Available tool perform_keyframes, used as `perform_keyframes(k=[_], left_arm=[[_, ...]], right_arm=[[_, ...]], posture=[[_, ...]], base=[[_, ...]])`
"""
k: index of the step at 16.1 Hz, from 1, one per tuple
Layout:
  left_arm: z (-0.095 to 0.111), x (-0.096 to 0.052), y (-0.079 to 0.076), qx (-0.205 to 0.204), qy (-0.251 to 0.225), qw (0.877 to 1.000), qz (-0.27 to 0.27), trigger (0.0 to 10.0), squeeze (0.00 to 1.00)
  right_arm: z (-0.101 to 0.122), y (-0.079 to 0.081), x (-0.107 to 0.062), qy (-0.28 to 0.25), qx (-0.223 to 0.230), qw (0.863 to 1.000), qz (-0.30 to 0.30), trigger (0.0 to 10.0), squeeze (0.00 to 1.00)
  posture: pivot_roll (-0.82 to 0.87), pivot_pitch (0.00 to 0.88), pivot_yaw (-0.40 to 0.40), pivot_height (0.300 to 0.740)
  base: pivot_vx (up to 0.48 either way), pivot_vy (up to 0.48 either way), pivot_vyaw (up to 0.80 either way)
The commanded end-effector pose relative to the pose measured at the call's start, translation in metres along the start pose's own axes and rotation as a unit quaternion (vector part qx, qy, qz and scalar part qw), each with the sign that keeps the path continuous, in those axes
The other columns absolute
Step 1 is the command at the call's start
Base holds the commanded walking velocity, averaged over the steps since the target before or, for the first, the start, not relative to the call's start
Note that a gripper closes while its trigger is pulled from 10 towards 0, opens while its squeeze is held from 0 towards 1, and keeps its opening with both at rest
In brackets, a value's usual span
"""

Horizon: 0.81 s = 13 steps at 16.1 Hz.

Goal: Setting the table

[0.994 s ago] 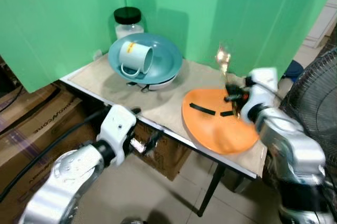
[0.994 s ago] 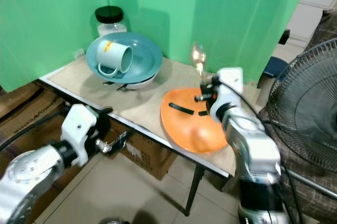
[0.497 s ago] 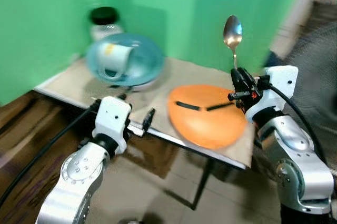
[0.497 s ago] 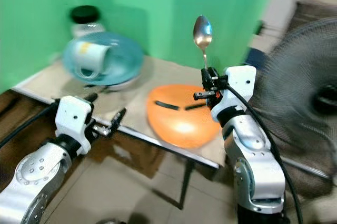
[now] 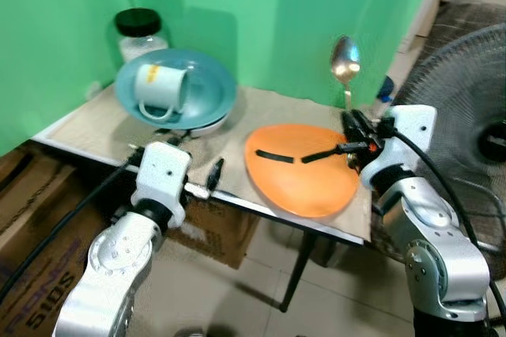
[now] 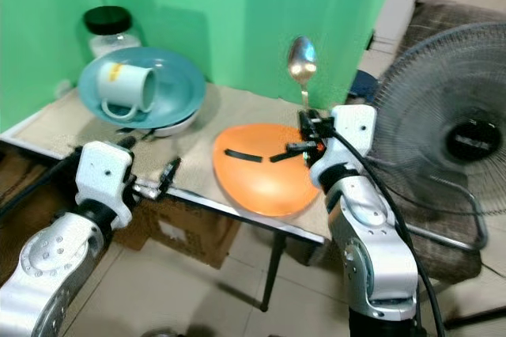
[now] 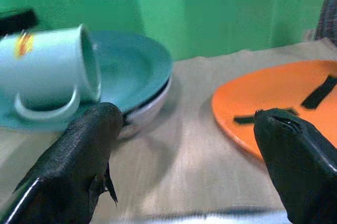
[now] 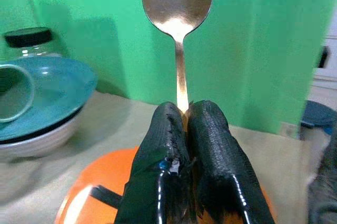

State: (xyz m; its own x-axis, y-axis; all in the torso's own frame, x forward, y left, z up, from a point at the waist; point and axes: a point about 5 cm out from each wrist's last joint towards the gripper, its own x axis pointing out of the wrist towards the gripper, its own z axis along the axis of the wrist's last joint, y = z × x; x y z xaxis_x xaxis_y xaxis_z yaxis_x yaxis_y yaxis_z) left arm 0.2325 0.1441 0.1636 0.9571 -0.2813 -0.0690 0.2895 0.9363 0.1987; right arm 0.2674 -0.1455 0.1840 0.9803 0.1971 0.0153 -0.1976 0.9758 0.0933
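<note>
One thin-handled spoon (image 8: pixel 177 3) stands upright, pinched low between the right gripper's (image 5: pixel 353 133) closed fingers above the orange plate's (image 5: pixel 300 187) far edge on the bench (image 5: pixel 95 119), so it may pivot or slip; left gripper (image 7: pixel 184 145) fingers spread wide, empty.

— What colours are on the table (image 5: pixel 261 119)?
— Its top is beige. An orange plate (image 5: pixel 296 181) bears two black strips. A teal plate (image 5: pixel 207 92) sits on a white bowl (image 5: pixel 207 125), and the pale green mug (image 5: pixel 159 88) has a small yellow and red mark.
— And the jar (image 5: pixel 141 32)?
— Clear glass, white inside, black lid.
— The rest?
— A silver spoon (image 8: pixel 178 3), black fingers (image 8: pixel 221 166), a green backdrop (image 5: pixel 261 13) and a dark grey fan (image 5: pixel 466 107).
</note>
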Motion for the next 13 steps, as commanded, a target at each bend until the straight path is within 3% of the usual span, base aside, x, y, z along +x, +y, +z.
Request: perform_keyframes(k=[1,5,7,10,12,13], left_arm=[[0.009,0.003,-0.002,-0.012,-0.020,1.000,-0.003,10.0,0.00],[-0.001,0.007,-0.003,0.005,0.001,1.000,0.007,10.0,0.00],[-0.001,0.008,-0.002,-0.006,-0.006,1.000,0.009,10.0,0.00],[0.002,0.009,0.000,-0.004,-0.010,1.000,0.010,10.0,0.00],[0.001,0.012,0.007,-0.002,-0.004,0.999,0.037,10.0,0.00],[0.007,0.013,0.002,-0.009,-0.018,1.000,0.019,10.0,0.00]], right_arm=[[0.008,-0.003,-0.001,-0.011,-0.008,1.000,0.000,10.0,0.00],[0.003,-0.002,0.000,0.001,-0.045,0.999,-0.001,10.0,0.00],[0.001,-0.008,0.001,0.002,-0.036,0.999,-0.030,10.0,0.00],[0.004,-0.007,0.001,-0.005,-0.017,0.999,-0.029,10.0,0.00],[0.006,-0.005,0.003,-0.008,-0.026,0.999,-0.021,10.0,0.00],[0.008,-0.005,0.002,-0.009,-0.029,0.999,-0.018,10.0,0.00]], posture=[[0.08,0.000,-0.029,0.740],[0.07,0.000,-0.020,0.740],[0.07,0.000,-0.035,0.740],[0.08,0.000,-0.031,0.740],[0.07,0.000,-0.022,0.740],[0.08,0.000,-0.034,0.740]], base=[[0.000,0.000,-0.80],[0.000,0.000,-0.80],[0.000,0.000,-0.80],[0.000,0.000,-0.80],[0.000,0.000,-0.80],[0.000,0.000,-0.80]])
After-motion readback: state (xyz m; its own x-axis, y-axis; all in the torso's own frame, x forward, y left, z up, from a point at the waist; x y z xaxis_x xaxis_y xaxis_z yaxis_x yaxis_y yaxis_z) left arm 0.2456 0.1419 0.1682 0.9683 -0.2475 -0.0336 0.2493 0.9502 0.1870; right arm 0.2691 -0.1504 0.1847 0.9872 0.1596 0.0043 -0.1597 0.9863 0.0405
